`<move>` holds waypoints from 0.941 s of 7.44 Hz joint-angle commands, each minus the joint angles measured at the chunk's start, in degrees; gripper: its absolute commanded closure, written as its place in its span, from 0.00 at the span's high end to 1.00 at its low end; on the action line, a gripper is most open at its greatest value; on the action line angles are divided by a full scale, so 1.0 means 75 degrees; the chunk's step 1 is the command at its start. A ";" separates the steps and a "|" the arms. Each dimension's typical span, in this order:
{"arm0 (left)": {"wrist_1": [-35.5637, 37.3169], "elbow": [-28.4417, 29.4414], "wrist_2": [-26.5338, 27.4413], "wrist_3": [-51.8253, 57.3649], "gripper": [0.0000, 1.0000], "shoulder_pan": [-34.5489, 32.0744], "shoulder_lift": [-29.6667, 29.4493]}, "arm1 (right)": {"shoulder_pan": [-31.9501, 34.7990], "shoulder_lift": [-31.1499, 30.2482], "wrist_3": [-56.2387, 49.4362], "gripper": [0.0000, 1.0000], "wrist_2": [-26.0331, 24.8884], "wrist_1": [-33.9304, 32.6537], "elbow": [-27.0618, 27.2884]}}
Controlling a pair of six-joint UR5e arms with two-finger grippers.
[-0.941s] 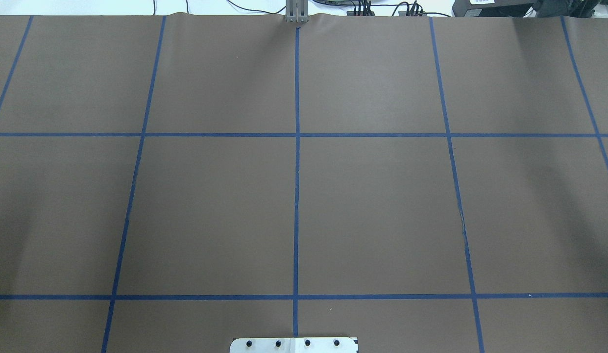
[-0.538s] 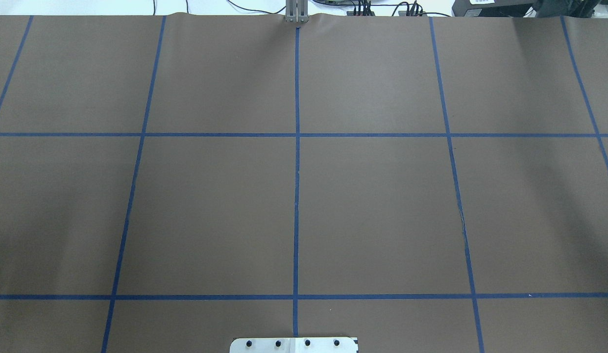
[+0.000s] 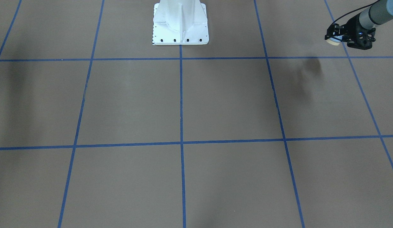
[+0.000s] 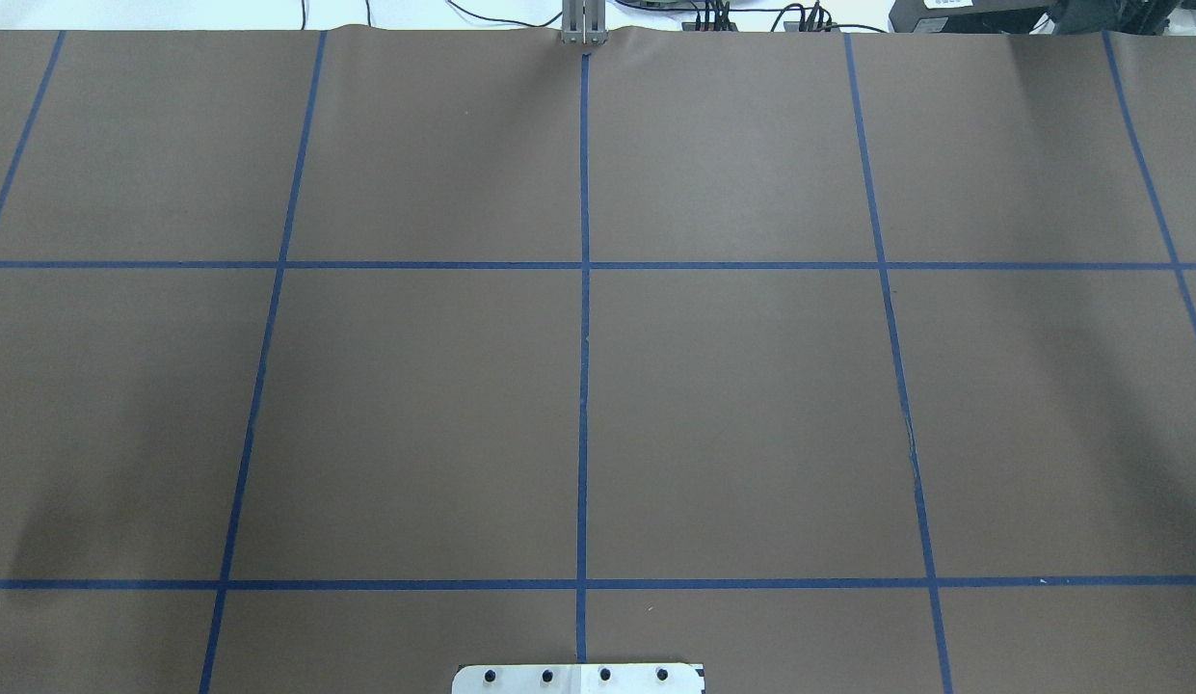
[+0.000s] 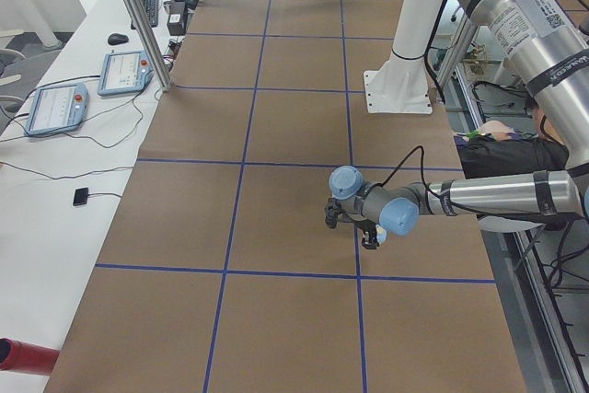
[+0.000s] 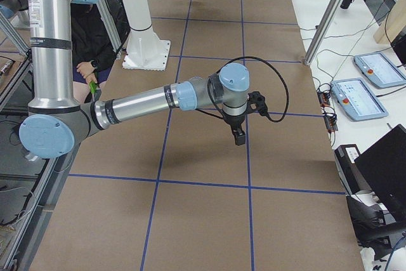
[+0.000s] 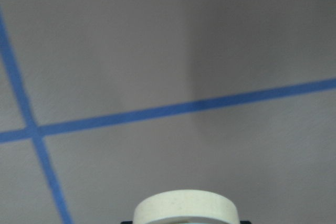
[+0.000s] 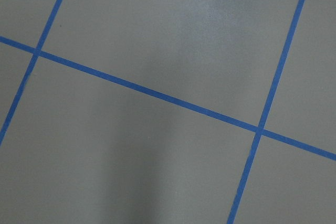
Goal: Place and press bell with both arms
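The bell [image 3: 332, 40] is held in my left gripper [image 3: 335, 36], above the brown table near the robot's side; its shadow lies on the table below. Its cream base rim and light-blue body show in the front-facing view, and only the rim at the bottom edge of the left wrist view [image 7: 184, 209]. In the exterior left view the left gripper [image 5: 354, 225] hangs above a blue tape line with the bell [image 5: 372, 242] in it. My right gripper [image 6: 238, 138] points down above the table; it is open. The right wrist view shows only taped table.
The white bolted pedestal base [image 3: 180, 22] stands at the robot's edge of the table [image 4: 732, 386], which carries a blue tape grid. Operator tablets [image 5: 55, 108] and a metal post [image 5: 138, 16] stand beside the table. A seated person [image 6: 85, 42] is behind the pedestal.
No arm or bell shows in the overhead view at any time. Only the faint shadow on the table's left side has shifted a little.
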 commanded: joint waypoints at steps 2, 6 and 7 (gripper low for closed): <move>0.1730 -0.0580 -0.0147 -0.0700 0.00 -0.0089 -0.1721 | -0.0009 0.0012 0.0009 1.00 -0.0026 0.0010 -0.0058; 0.5411 0.0140 -0.0065 -0.0711 0.00 -0.0090 -0.5877 | -0.0009 0.0000 -0.0003 1.00 -0.0026 -0.0002 -0.0069; 0.5627 0.0934 0.0004 -0.0746 0.00 -0.0078 -0.6885 | -0.0021 0.0000 0.0009 1.00 -0.0026 -0.0002 -0.0069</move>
